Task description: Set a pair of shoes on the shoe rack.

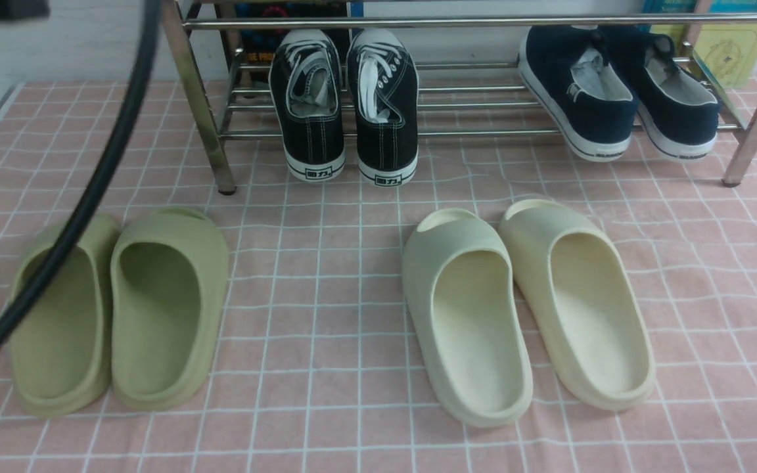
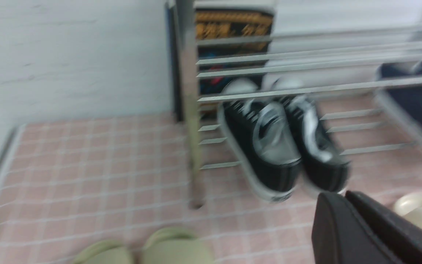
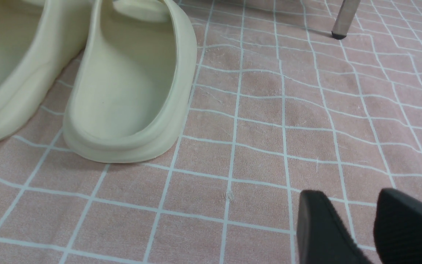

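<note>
Lie: black sneakers (image 1: 344, 105) are set lengthwise on shoe rack (image 1: 194, 98) bars, heels outward, ahead of the nearer left gripper (image 2: 343, 196).
Left side: closed, nothing held.
Right side: right gripper (image 3: 350, 194) parted, nothing held.

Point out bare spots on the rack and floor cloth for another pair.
On the lower tier of the chrome bar rack, bare bars lie between the black canvas lace-up sneakers and the navy slip-on shoes. On the pink checked cloth, a wide patch lies between the olive foam slides and the cream foam slides. Crowded: the rack's right end.
</note>
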### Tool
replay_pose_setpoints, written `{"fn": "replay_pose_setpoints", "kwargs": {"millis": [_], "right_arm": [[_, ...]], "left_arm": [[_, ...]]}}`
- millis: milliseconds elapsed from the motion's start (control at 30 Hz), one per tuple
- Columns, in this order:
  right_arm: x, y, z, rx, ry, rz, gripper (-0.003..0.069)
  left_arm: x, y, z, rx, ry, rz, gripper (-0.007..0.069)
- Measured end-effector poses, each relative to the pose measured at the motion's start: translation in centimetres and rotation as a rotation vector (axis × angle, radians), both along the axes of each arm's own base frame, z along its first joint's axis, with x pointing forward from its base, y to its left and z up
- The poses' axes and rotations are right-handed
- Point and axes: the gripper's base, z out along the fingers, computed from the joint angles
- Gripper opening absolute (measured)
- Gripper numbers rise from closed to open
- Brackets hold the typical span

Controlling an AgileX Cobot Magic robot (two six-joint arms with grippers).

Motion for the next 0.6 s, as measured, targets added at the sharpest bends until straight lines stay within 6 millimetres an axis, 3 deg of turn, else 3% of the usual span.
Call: {"fn": "replay_pose_setpoints", "kwargs": {"millis": [67, 233, 333, 433, 600], "right_arm": [[0.0, 0.0, 0.0, 0.000, 0.000, 0.000, 0.0238], [0.0, 0.0, 0.0, 0.000, 0.000, 0.000, 0.0238], [0.0, 0.0, 0.0, 0.000, 0.000, 0.000, 0.0238], [0.0, 0.0, 0.0, 0.000, 0.000, 0.000, 0.0238], [0.0, 0.0, 0.0, 0.000, 0.000, 0.000, 0.0238]], "left_arm": [[-1.7, 0.7, -4.4, -0.017, -0.042, -0.061, 0.0043], [-3.5, 1.8, -10.1, -0.034, 0.003, -0.082, 0.0043], [-4.7, 2.7, -10.7, -0.073, -0.021, -0.081, 0.0043], [-6.0, 3.6, -10.0, -0.112, -0.095, -0.094, 0.0043], [-10.2, 6.6, -8.1, -0.195, -0.337, -0.123, 0.0043]]}}
